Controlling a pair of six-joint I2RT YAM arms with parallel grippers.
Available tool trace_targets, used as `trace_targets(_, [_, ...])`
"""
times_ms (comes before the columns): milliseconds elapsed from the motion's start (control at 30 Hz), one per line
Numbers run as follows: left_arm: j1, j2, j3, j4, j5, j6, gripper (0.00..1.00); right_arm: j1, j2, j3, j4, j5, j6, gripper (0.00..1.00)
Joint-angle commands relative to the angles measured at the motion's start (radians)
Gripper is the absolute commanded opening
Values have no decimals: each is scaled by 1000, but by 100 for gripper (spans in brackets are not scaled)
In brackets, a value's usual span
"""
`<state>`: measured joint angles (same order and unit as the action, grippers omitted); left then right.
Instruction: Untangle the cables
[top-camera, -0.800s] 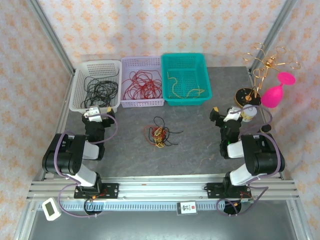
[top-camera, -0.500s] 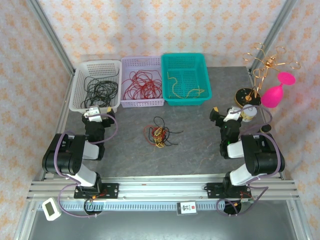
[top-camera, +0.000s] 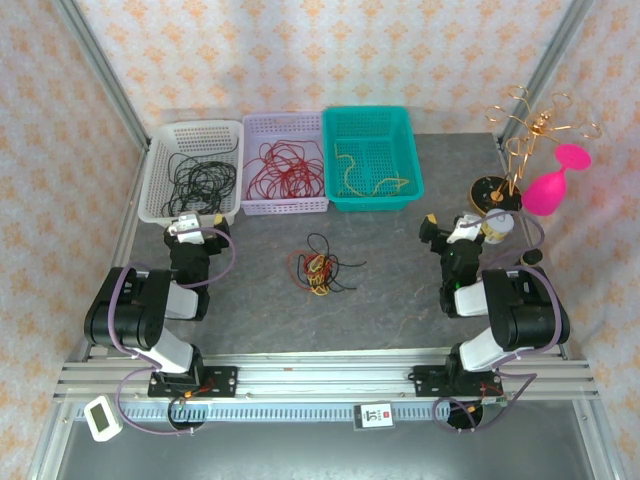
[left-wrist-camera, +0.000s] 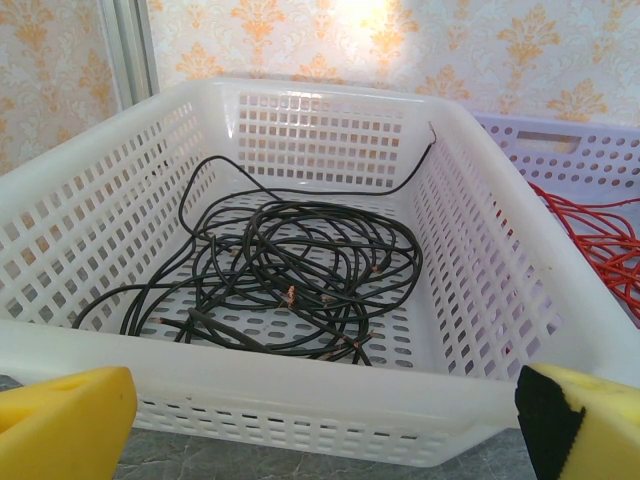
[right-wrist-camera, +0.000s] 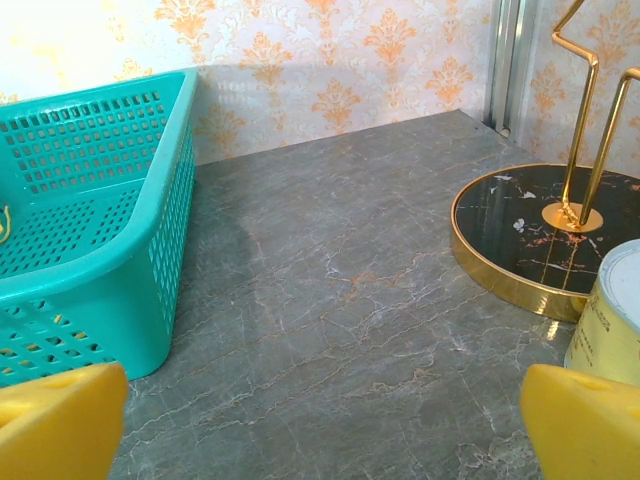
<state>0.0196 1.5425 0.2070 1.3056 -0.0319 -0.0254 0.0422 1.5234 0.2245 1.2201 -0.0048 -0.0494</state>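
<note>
Obs.: I found the left gripper and the right gripper both wide open, holding nothing. The white basket sat just ahead of the left gripper. The teal basket sat ahead-left of the right. The tangled cables lay on the desk between the grippers, untouched.

2 arms folded back on themselves, elbows low, forearms pointing away from near edge. Left arm: wrist level, left gripper facing forward, jaws spread wide, empty. Its yellow pads sit at both lower corners of left wrist view. Right arm: mirrored pose, right gripper facing forward, jaws spread wide, empty. Its pads likewise sit at lower corners of right wrist view.
</note>
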Motion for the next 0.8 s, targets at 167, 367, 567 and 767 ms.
trace_targets(167, [-1, -30, -30, 70, -37, -23, 99, -7, -6, 3, 20, -12, 2, 100])
trace_targets(367, [-20, -292, 90, -454, -171, -129, 98, 32, -201, 112, -372, 164, 52, 100])
trace_targets(567, [-39, -479, 188, -891, -102, -244, 77, 72, -435, 277, -904, 117, 279, 98])
trace_targets(767, [-220, -624, 199, -1128, 78, -429, 67, 225, -483, 444, -1331, -116, 434, 80])
